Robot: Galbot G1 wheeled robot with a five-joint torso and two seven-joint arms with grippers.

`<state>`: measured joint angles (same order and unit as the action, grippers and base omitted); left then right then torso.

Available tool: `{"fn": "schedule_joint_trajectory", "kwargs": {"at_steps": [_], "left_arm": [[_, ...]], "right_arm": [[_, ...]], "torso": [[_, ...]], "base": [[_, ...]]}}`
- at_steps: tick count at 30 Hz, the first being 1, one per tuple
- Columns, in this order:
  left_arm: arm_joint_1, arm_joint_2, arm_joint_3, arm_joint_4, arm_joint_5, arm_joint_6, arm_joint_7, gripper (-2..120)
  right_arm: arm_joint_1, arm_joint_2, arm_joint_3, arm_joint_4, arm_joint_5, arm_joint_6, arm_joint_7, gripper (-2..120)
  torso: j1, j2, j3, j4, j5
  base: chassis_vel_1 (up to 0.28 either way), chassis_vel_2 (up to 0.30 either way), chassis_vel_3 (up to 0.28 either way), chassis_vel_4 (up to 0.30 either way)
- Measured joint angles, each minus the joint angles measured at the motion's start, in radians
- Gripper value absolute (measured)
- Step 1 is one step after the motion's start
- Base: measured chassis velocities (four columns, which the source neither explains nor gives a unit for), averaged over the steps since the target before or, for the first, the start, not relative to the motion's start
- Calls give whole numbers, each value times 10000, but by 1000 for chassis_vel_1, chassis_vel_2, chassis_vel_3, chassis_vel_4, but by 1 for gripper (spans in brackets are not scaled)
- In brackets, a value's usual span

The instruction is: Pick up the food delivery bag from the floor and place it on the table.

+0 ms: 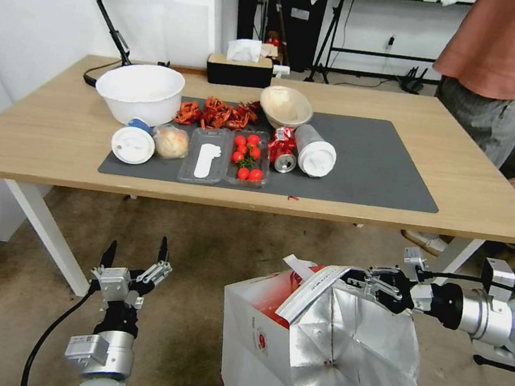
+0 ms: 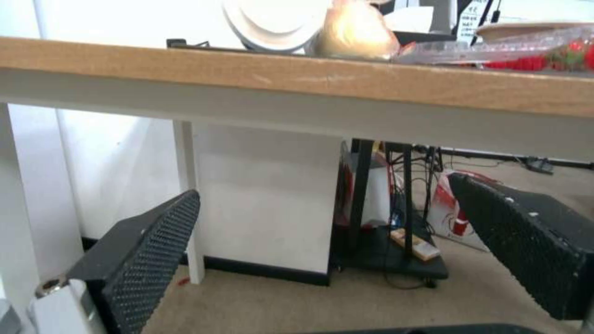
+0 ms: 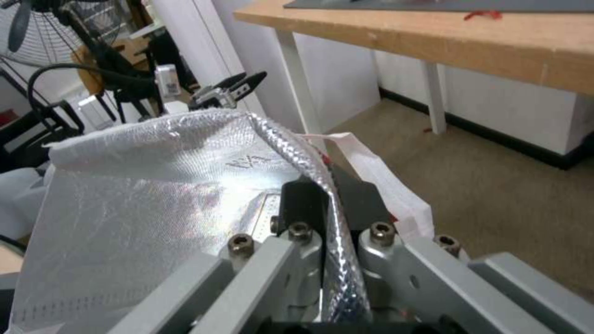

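My right tool point(image 1: 356, 280) pinches the foil-lined rim of the food delivery bag point(image 1: 312, 356), low right of frame, below the surface point(image 1: 58, 137). My left tool point(image 1: 135, 253) hangs wide open, lower left.

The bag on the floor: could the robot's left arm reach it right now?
Probably yes. The left gripper hangs open beside the bag, with bare carpet between them. The right gripper already pinches its rim.

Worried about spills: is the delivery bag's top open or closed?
Open. The food delivery bag gapes, its silver lining exposed, with the right gripper pinching its rim.
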<state>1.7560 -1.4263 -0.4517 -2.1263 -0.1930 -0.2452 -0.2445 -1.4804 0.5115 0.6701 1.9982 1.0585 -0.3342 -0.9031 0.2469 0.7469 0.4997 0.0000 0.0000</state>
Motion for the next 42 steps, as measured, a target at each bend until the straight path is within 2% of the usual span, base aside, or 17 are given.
{"fn": "schedule_joint_trajectory", "kwargs": {"at_steps": [32, 42], "left_arm": [[-28, 27, 43, 1, 25, 28, -28, 100], [-50, 35, 51, 27, 18, 39, -38, 100]], "right_arm": [[6, 2, -81, -57, -91, 17, -30, 0], [3, -31, -95, -61, -105, 22, -41, 0]], "torso": [[553, 1326, 777, 0, 0], [779, 1850, 1074, 0, 0]], "base": [[0, 0, 0, 0], [0, 0, 0, 0]]}}
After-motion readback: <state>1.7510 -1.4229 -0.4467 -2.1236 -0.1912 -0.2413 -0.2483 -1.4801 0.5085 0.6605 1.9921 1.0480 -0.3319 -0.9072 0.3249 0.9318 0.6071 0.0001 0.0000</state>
